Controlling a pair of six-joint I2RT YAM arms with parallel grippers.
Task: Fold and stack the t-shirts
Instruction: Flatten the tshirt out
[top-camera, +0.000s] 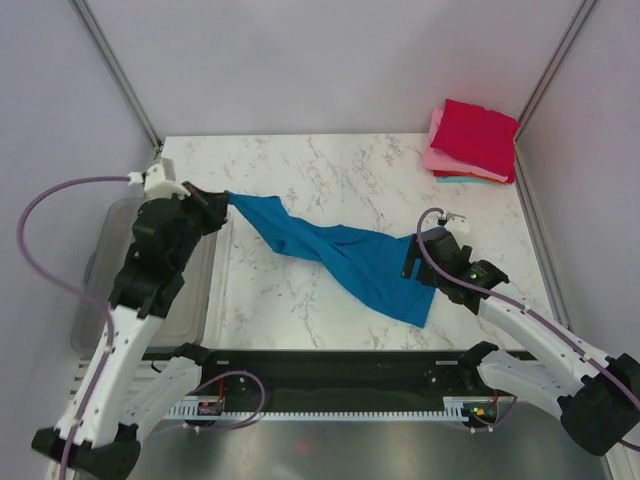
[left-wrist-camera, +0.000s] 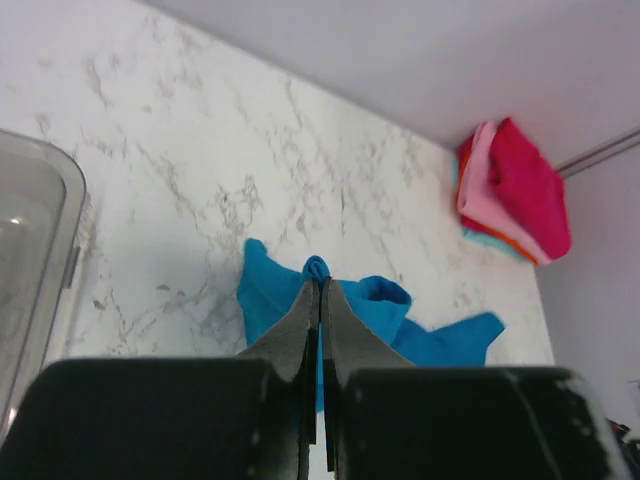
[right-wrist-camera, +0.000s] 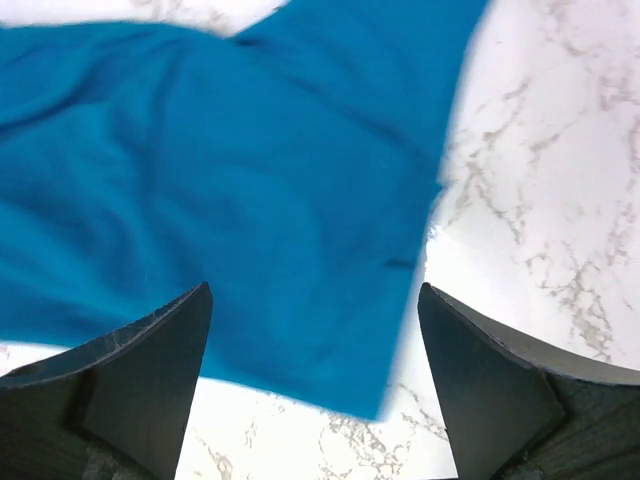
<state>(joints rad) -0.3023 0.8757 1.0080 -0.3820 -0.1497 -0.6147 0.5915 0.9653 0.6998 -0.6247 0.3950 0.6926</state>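
The soft blue t-shirt (top-camera: 340, 255) lies twisted across the white marbled table (top-camera: 330, 170). The left pincer (left-wrist-camera: 320, 292) pinches one bunched corner tight. The right pincer (right-wrist-camera: 312, 298) gapes wide over the blurry other end. Folded shirts (top-camera: 475, 140), red and pink, are stacked in the far right corner, and the lower ones are mostly hidden.

The blue t-shirt (top-camera: 350, 262) is unfolded and twisted into a long, rumpled band. It stretches slantwise across the table (top-camera: 330, 170), from the middle left down to the near right. Its left end is bunched into a narrow tip and pinched in the left gripper (top-camera: 222, 203), while the wider right end spreads flat on the surface. In the far right corner sits a stack of folded squares: a red shirt (top-camera: 482, 135) on top, a pink shirt (top-camera: 438, 150) beneath and a teal shirt (top-camera: 470, 179) lowest. There is perhaps a thin orange edge between them.
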